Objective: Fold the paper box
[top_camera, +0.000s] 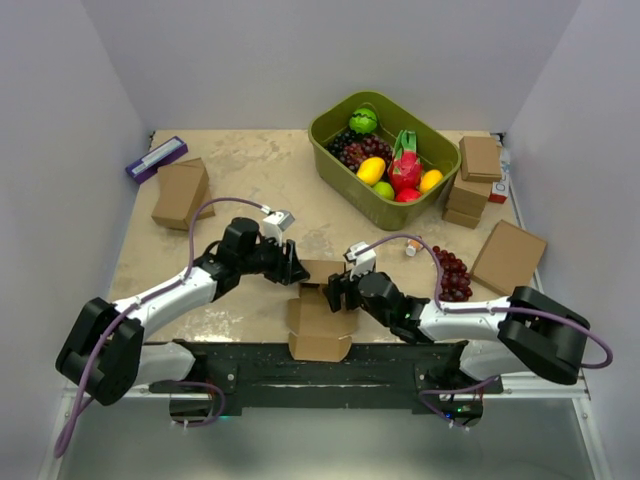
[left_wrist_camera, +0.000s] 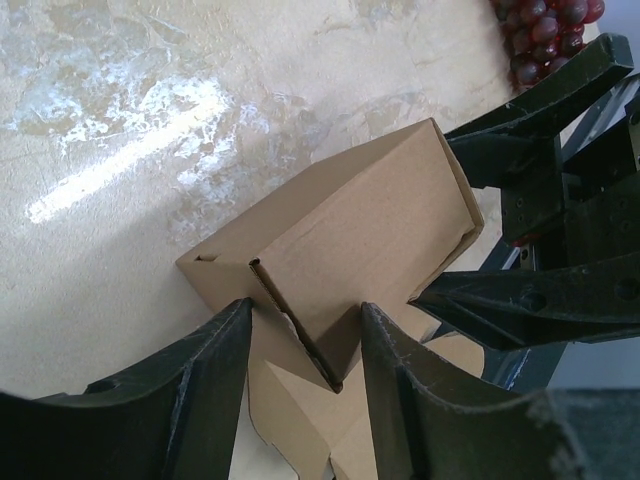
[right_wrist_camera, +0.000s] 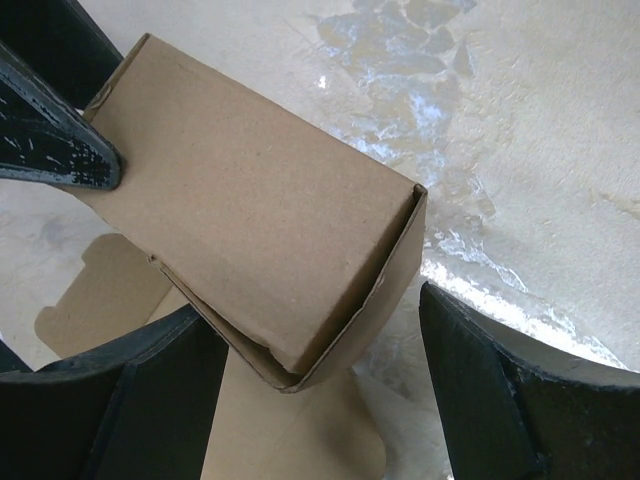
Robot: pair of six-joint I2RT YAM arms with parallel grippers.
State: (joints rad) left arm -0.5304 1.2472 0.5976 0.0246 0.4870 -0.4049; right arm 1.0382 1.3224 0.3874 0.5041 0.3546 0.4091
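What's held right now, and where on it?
The left hand pinches the paper box by one folded-up end. The right hand only straddles the opposite end, with one finger clear of it, so no grip there.

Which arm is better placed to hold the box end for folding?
Left, probably: the left gripper clasps the paper box at its folded end, while the right gripper stands open, one finger apart from it.

The paper box [top_camera: 318,320] is plain brown; my fingers [left_wrist_camera: 200,400] beside it are black. Beneath it the table [top_camera: 250,170] is mottled beige, and beyond it lie dark red grapes [top_camera: 452,272].
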